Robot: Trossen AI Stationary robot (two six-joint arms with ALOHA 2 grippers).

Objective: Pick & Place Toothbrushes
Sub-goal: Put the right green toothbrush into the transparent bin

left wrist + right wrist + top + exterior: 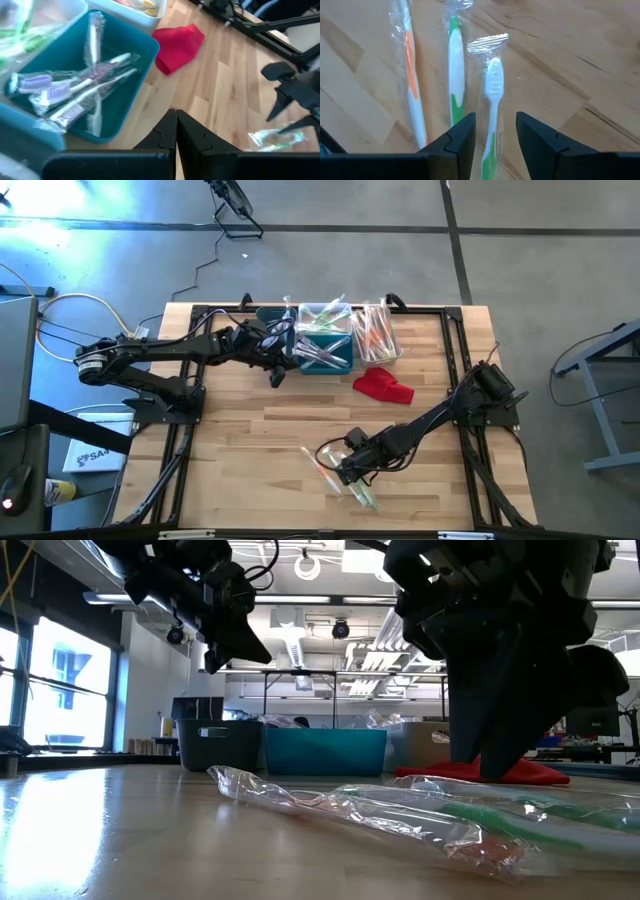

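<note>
I have three wrapped toothbrushes [452, 75] lying loose on the bare wood near the front edge of the table [250, 430], side by side and roughly parallel: one with an orange handle [411, 75], one with a green-and-white handle, and a third with a white head [493, 85] and a green lower handle. My right gripper [495, 135] is down over that third brush with its fingers [462, 135] parted; the brush runs through the gap between them, and I cannot tell whether either finger touches the wrapper, so I see nothing gripped. From table height the crinkled clear wrappers [400, 815] stretch across the foreground with a green handle showing through, and the right arm stands as a dark mass just behind them. More toothbrushes sit at the back of the table in a row of bins: the teal bin [325, 350] holds several white-handled ones with pale purple bristles [75, 95], crossing each other inside their wrappers, and the white bin [378, 335] beside it holds orange-handled ones. A red cloth [383, 386] lies crumpled on the wood just in front of those two bins, between them and the loose brushes. My left gripper [176, 132] hangs above the table beside the teal bin, its two fingers pressed flat together with nothing between them. At table height, a dark grey bin [218, 745] stands next to the teal one.
</note>
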